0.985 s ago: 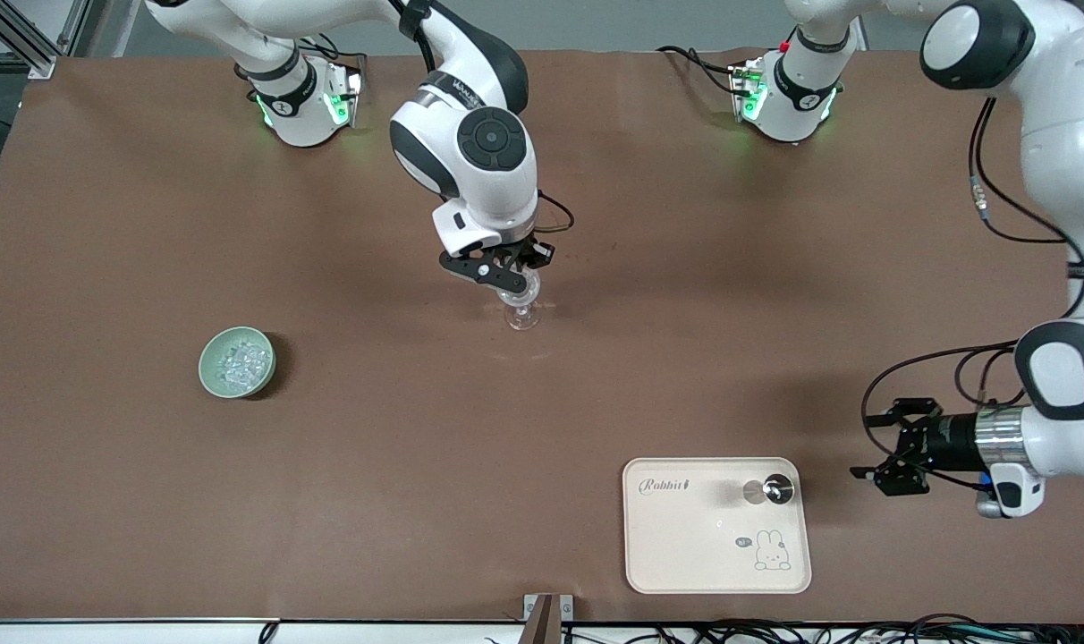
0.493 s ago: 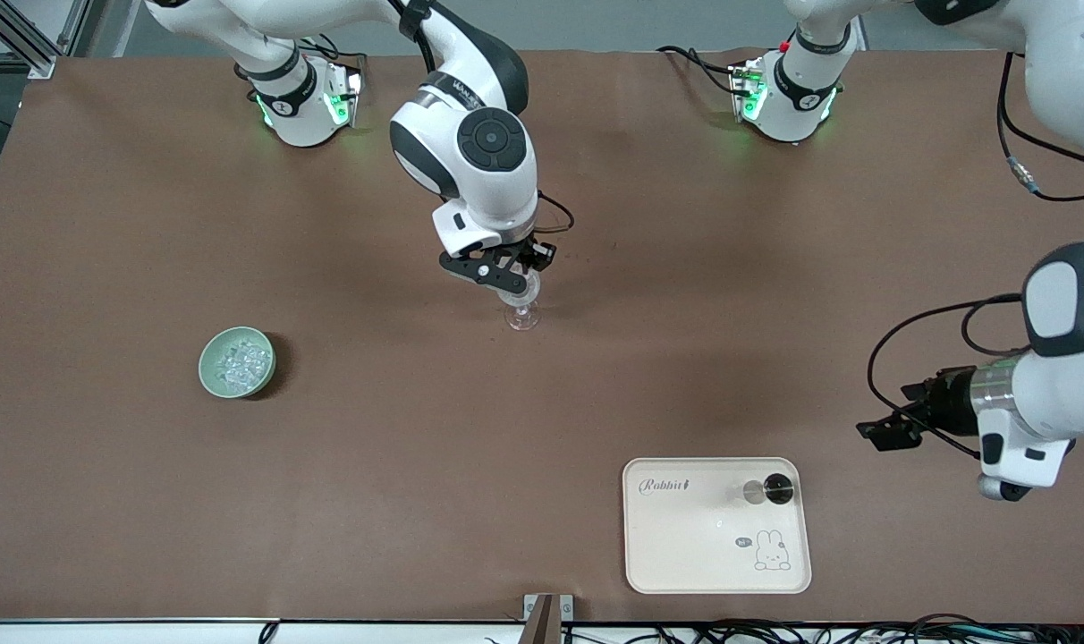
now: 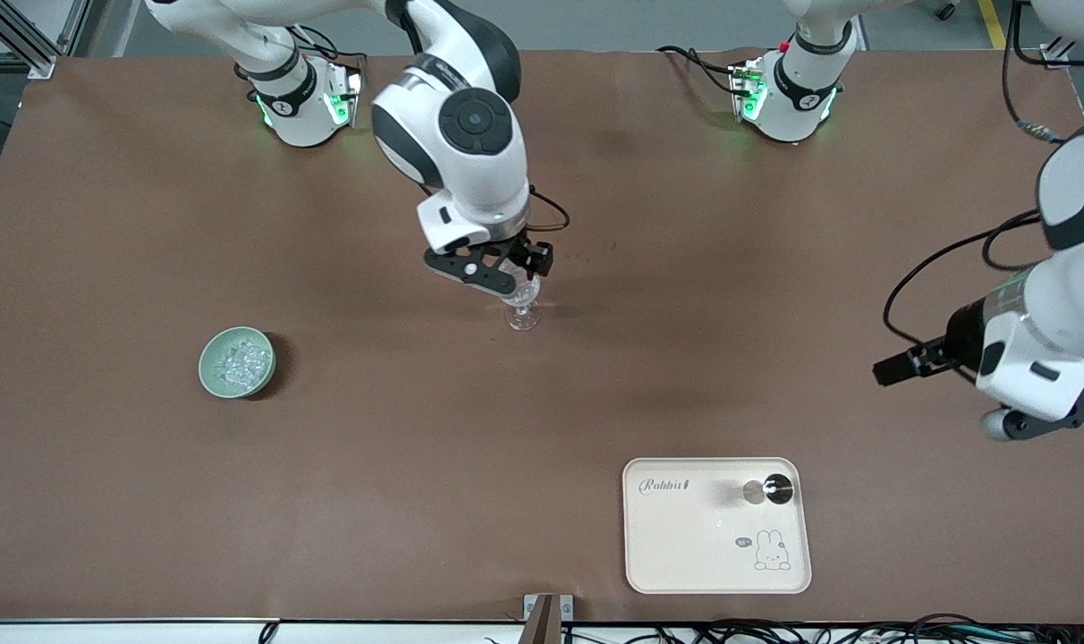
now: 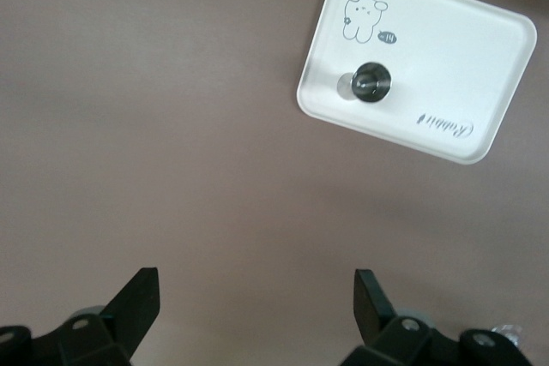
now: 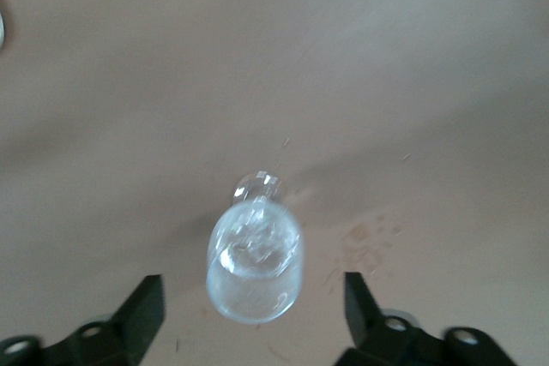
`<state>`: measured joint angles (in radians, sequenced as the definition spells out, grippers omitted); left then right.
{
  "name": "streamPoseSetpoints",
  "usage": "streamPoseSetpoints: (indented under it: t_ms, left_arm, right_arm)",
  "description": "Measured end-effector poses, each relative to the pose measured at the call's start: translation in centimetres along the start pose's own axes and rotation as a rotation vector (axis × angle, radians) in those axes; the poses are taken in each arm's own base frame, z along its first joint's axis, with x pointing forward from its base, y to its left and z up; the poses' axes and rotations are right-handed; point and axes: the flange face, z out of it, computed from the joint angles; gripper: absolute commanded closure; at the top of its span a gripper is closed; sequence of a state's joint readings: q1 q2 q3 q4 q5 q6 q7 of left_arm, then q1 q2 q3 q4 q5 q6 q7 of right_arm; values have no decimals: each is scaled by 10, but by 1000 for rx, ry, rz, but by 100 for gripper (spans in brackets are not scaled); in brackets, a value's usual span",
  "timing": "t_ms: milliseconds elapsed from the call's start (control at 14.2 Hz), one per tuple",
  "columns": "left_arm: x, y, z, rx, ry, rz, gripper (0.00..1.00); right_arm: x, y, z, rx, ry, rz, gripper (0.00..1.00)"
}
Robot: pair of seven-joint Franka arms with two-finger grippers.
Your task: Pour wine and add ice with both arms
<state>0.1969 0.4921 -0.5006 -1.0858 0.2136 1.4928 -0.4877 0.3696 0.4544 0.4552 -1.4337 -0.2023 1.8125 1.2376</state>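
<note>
We note the brown counter (image 3: pixel 542 402) bearing everything. Both arms are up over it: the right arm (image 3: pixel 457 134) reaches out to the middle of the counter, the left arm (image 3: pixel 1061 295) hangs over its own end. A cream tray (image 3: pixel 685 546) with a rabbit drawing lies near the front camera, a small round metal piece (image 3: pixel 778 488) standing on it. A green bowl (image 3: pixel 237 361) sits toward the right arm's end, holding the ice (image 3: pixel 242 365), a heap of small clear cubes. The right claw (image 3: pixel 509 271) hovers over a clear wine glass (image 3: pixel 522 309) standing upright mid-counter; its fingers (image 5: pixel 137 315) are spread wide either side of the bowl, not touching it. The left claw (image 4: pixel 257 297) is likewise wide open, gripping nothing, over bare counter with the tray in its wrist view.
</note>
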Motion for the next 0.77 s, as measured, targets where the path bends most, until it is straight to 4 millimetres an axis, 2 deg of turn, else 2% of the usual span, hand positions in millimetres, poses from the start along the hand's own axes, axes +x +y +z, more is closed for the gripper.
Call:
streamPoseSetpoints:
  t_ms: [141, 352, 422, 563, 774]
  left_arm:
    - [-15, -5, -27, 18, 20, 61, 0]
    - [-39, 2, -55, 46, 45, 99, 0]
    - [-48, 7, -61, 53, 46, 113, 0]
    - [-67, 17, -71, 82, 45, 164, 0]
    - [-102, 17, -87, 110, 35, 214, 0]
  right_arm:
    - [43, 38, -42, -35, 70, -1, 0]
    - [112, 127, -110, -82, 145, -33, 0]
    - [132, 158, -127, -102, 161, -49, 0]
    - [164, 215, -152, -122, 170, -60, 0]
    - [194, 291, -180, -106, 131, -101, 0]
